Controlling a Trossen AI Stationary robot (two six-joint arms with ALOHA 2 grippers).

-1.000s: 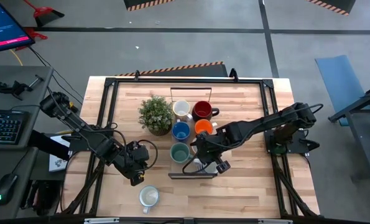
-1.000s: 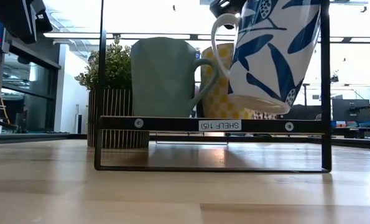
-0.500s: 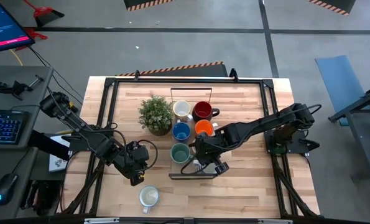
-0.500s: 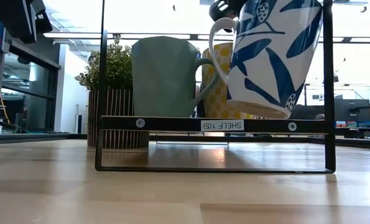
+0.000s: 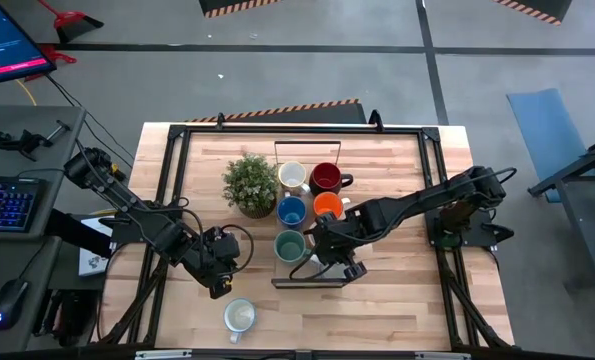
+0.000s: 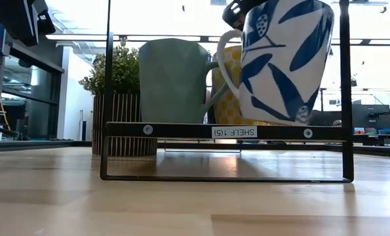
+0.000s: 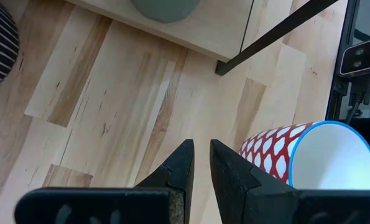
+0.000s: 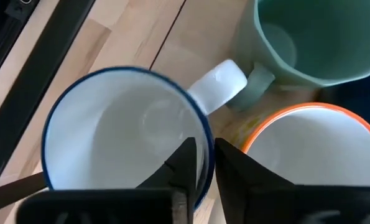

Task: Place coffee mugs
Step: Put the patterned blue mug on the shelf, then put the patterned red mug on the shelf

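Observation:
My right gripper [image 5: 333, 262] is over the front right slot of the black wire shelf [image 6: 224, 131], shut on a white mug with blue leaves [image 6: 283, 62]. Beside that slot the teal mug [image 6: 172, 80] stands on the shelf board, with a yellow-checked orange mug [image 6: 229, 92] behind. The blue [image 5: 291, 210], white [image 5: 293, 175] and dark red [image 5: 325, 178] mugs fill the slots farther back. My left gripper [image 7: 200, 158] waits left of the shelf, its fingers a narrow gap apart and holding nothing. A red-patterned white mug [image 7: 309, 155] rests on the table near it. My right gripper pinches the leaf mug's rim [image 8: 203, 134] close to its handle [image 8: 219, 84], one finger [image 8: 185, 163] inside the mug and one outside. The fingers come from above, pointing down. The mug hangs nearly upright, its base level with the shelf's front bar; whether it rests there I cannot tell.
A potted green plant [image 5: 250, 185] stands just left of the shelf. The shelf's right front post is close to the held mug. Bare wood lies toward the near edge and to the right of the shelf.
My right gripper has sunk a little toward the shelf board and righted the leaf mug: it hung clearly tilted above the front bar a second ago and is now nearly upright with its base down at bar level.

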